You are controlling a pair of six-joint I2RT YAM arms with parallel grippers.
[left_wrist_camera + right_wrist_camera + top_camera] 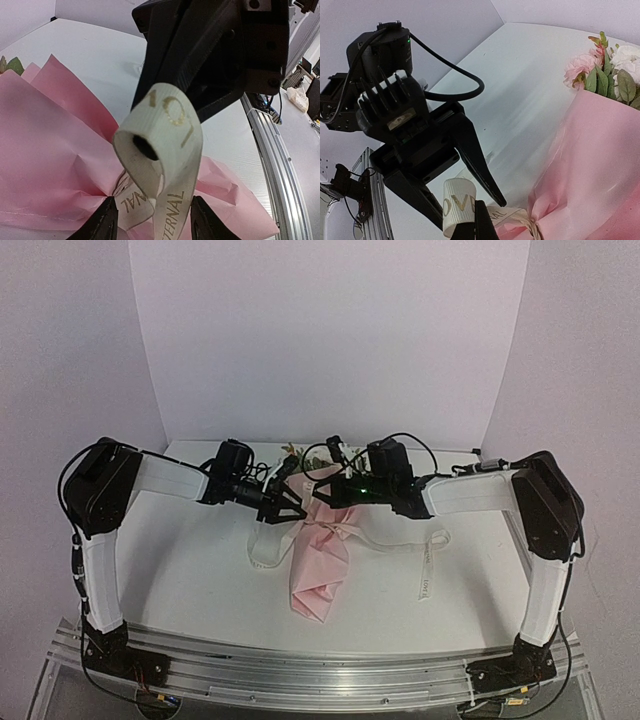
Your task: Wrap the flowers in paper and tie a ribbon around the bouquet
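The right end effector [475, 222] is closed on a loop of the ribbon [165, 125]. The left end effector [152, 217] is seen open, one finger at either side of the ribbon's hanging tail. Beneath them, the bouquet [322, 565] is laid mid-way across the table [190, 580], with blooms toward 12 o'clock and the paper tip toward 6 o'clock.
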